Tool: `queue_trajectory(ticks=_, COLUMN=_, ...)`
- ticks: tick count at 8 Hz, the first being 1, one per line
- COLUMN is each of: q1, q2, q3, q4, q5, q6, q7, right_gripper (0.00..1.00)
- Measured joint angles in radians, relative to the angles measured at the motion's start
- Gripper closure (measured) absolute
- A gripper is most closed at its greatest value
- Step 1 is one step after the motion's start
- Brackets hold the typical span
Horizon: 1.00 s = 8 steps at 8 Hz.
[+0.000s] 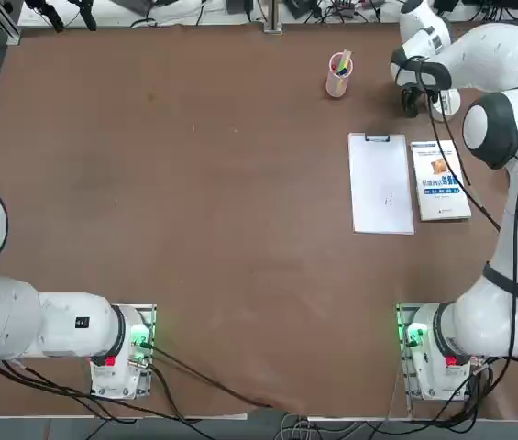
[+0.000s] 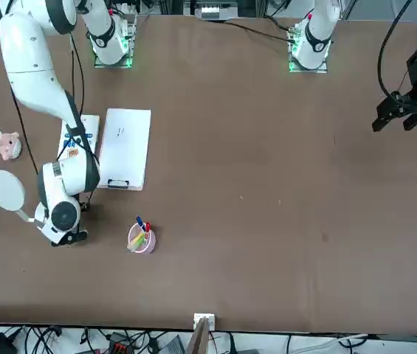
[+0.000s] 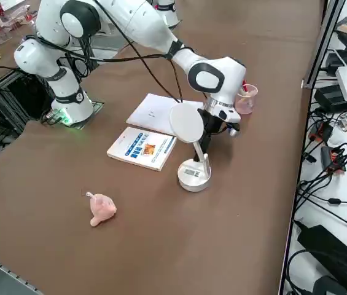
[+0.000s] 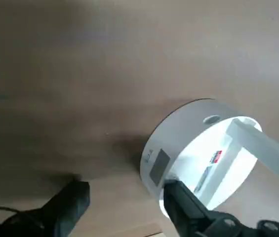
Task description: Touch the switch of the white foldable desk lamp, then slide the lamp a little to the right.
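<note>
Just to the right of the right claw (image 4: 127, 190), the foldable desk lamp (image 3: 194, 179) is standing on the table (image 1: 213, 202), its base sitting close beside one finger. To the claw's left and slightly beyond it, the cup (image 1: 337, 84) is standing with pens (image 2: 142, 230) leaning in it. On the robot's side of the claw, the clipboard (image 1: 380, 192) is lying slightly left, and the book (image 1: 441, 188) is lying just beside it, slightly right. The pig toy (image 3: 101, 208) is resting well to the claw's right, nearer the robot.

In the top view, the arm hides most of the lamp (image 1: 446, 103).
</note>
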Motion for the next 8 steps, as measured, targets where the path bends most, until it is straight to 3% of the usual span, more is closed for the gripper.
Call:
queue_trajectory(ticks=3, q1=0.028, q2=-0.036, q3=0.005, q4=0.020, q5=-0.028, q6=-0.026, q7=-0.066, right_gripper=0.00)
queue_trajectory(ticks=5, q1=0.090, q2=-0.049, q3=0.005, q4=0.066, q5=-0.105, q6=-0.107, q7=-0.155, right_gripper=0.00)
queue_trajectory(ticks=8, q1=0.105, q2=-0.046, q3=0.002, q4=0.080, q5=-0.283, q6=-0.130, q7=-0.404, right_gripper=0.00)
